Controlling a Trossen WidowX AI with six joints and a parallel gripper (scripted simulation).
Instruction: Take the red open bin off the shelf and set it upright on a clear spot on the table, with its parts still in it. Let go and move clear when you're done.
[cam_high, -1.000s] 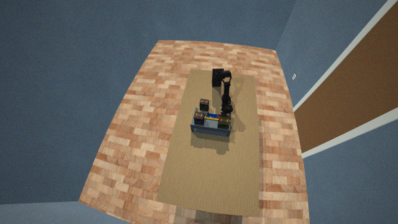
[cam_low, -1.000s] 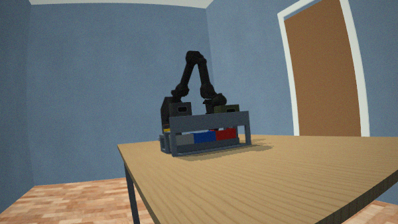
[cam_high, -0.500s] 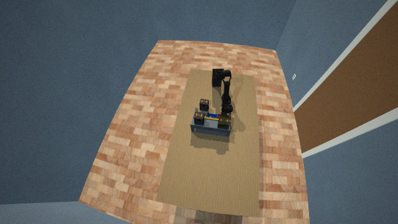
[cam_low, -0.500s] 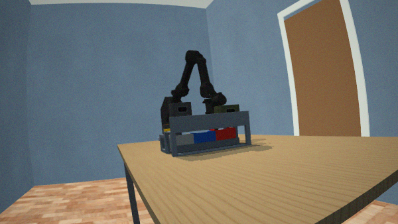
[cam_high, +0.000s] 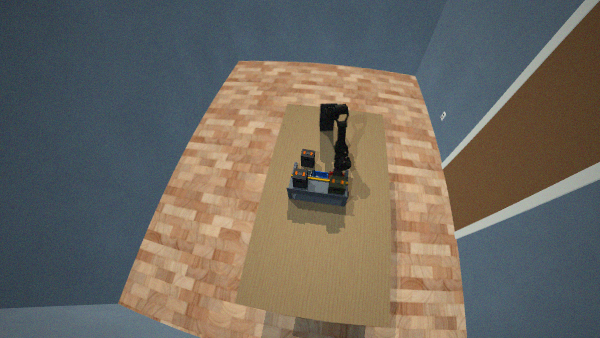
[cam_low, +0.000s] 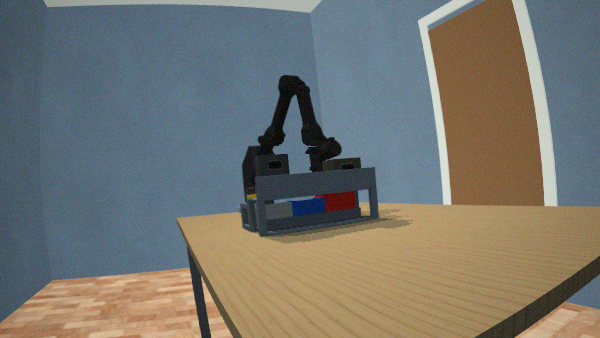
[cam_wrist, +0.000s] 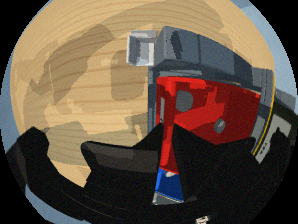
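The red open bin (cam_low: 341, 200) (cam_wrist: 229, 106) sits at the right end of the lower level of a grey shelf (cam_low: 315, 183) (cam_high: 316, 197) on the table (cam_low: 400, 270). In the wrist view it holds small grey parts (cam_wrist: 184, 100). My gripper (cam_wrist: 166, 127) (cam_high: 340, 169) reaches down behind the shelf and is shut on the bin's near wall. In the exterior view the fingertips are hidden behind the shelf top.
A blue bin (cam_low: 308, 206) (cam_wrist: 169, 183) and a grey bin (cam_low: 278, 210) stand left of the red one. An olive box (cam_low: 342, 164) and a dark box (cam_low: 271, 165) sit on the shelf top. Another dark box (cam_high: 307, 157) stands behind the shelf.
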